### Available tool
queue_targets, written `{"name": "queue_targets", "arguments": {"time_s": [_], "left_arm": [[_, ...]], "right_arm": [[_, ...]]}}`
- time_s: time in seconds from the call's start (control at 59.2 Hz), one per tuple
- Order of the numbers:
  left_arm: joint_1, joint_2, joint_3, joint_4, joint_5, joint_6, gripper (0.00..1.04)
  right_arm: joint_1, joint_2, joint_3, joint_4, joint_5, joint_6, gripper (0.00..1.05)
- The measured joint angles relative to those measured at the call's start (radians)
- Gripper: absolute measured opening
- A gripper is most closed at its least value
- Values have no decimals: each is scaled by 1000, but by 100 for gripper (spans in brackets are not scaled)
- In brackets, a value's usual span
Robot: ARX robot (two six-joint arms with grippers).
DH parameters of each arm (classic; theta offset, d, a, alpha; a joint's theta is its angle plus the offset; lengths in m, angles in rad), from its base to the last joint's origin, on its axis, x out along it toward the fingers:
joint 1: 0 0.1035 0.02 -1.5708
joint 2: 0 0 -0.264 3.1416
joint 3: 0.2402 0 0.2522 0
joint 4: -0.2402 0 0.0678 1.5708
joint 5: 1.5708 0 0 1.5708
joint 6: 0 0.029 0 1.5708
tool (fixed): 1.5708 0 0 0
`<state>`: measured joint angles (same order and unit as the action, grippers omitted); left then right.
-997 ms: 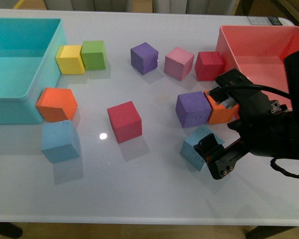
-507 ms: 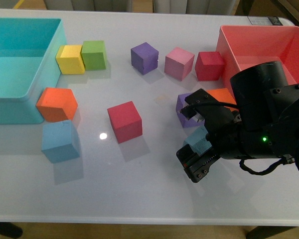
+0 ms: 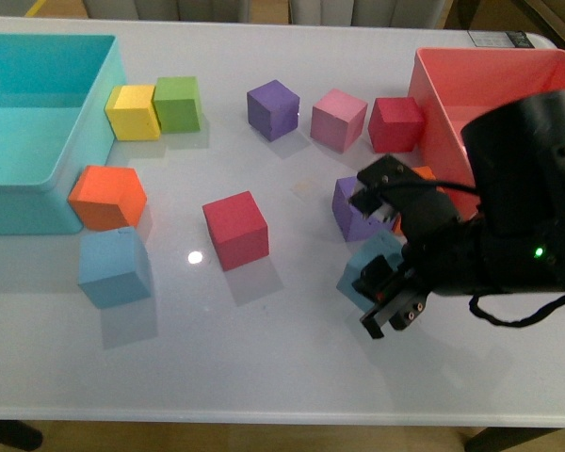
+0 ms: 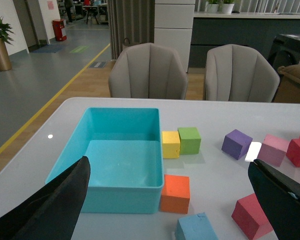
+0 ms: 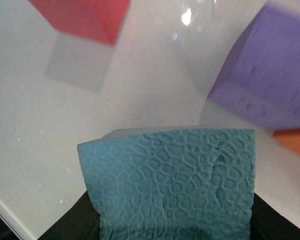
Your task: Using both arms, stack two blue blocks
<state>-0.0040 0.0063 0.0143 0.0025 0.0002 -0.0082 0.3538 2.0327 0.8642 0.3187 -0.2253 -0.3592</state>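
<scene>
One light-blue block [image 3: 114, 266] rests on the white table at the front left, below an orange cube; it also shows in the left wrist view [image 4: 195, 227]. The other blue block [image 3: 365, 270] sits between the jaws of my right gripper [image 3: 388, 299], front right. In the right wrist view this textured blue block [image 5: 172, 182] fills the space between the jaws of the right gripper [image 5: 172, 222], just above the table. My left gripper [image 4: 169, 167] is open and empty, high above the table's left side, and out of the front view.
A turquoise bin [image 3: 38, 122] stands at the back left and a red bin [image 3: 490, 85] at the back right. A red cube [image 3: 234, 229], orange cube [image 3: 106, 196] and purple cube [image 3: 358, 207] lie nearby. Yellow, green, purple, pink and dark red cubes line the back.
My right arm has swung over the right-hand blue block and the gripper has shut on it. The left-hand blue block and the other cubes have not moved.
</scene>
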Motion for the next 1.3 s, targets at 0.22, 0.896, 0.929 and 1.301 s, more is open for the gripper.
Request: {"name": "queue_targets", "arguments": {"time_s": [0.22,0.896,0.929,1.301], "left_arm": [[0,0,0,0,0,0,96],[0,0,0,0,0,0,96],[0,0,0,0,0,0,96],[0,0,0,0,0,0,96]], "right_arm": [[50,41,252,-113,35,46,44],[188,668,1175,-498,155,105,43],[188,679,1193,-505,156,105,43],[182,755,1257,-537,176,112,50]]}}
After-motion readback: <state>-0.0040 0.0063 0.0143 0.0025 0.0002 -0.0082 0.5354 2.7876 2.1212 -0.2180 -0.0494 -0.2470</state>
